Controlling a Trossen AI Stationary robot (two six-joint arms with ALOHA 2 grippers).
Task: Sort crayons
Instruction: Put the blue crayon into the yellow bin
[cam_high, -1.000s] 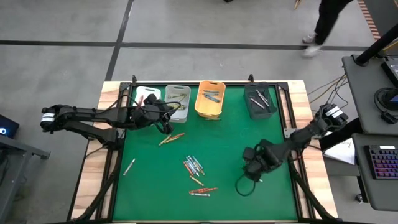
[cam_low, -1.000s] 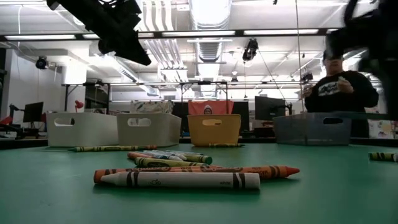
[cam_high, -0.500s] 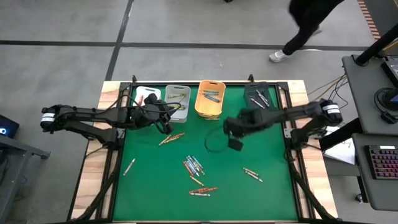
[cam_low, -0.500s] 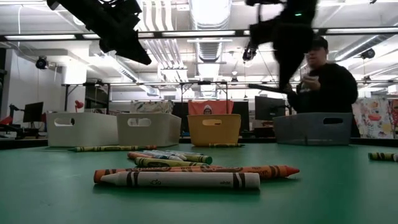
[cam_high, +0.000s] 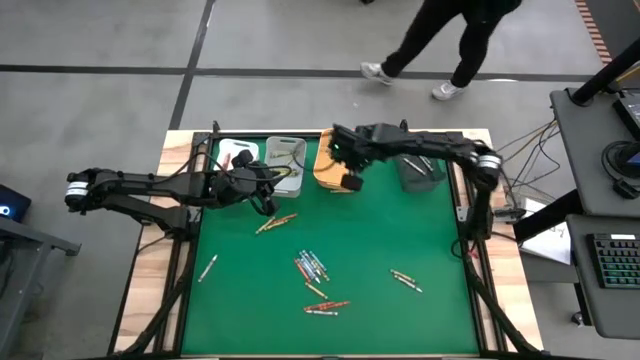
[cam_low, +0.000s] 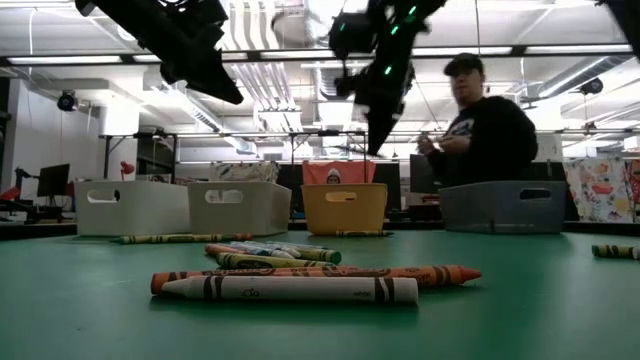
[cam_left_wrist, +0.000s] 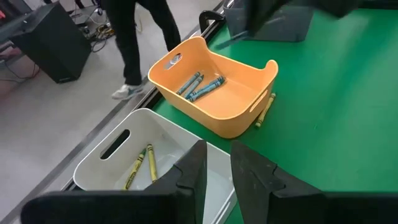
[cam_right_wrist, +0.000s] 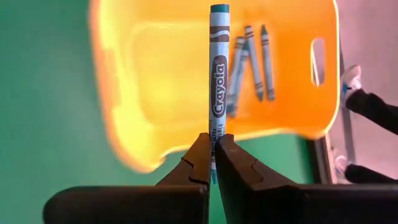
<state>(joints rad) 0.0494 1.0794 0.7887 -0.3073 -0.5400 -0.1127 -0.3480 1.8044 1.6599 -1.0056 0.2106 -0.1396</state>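
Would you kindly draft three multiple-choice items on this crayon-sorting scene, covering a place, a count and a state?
1. Where is the right tool?
A. Over the orange plastic bin
B. Over the dark grey bin
C. Low over the loose crayons

2. How many blue paper-wrapped crayons lie inside the orange bin?
A. None
B. Four
C. Eight

3. What is the right tool doing?
A. Open, empty
B. Shut, empty
C. Shut on a blue crayon

Answers:
1 A, the high view shows it at that bin's near edge.
2 B, both wrist views show four.
3 C, the right wrist view shows the crayon pinched.
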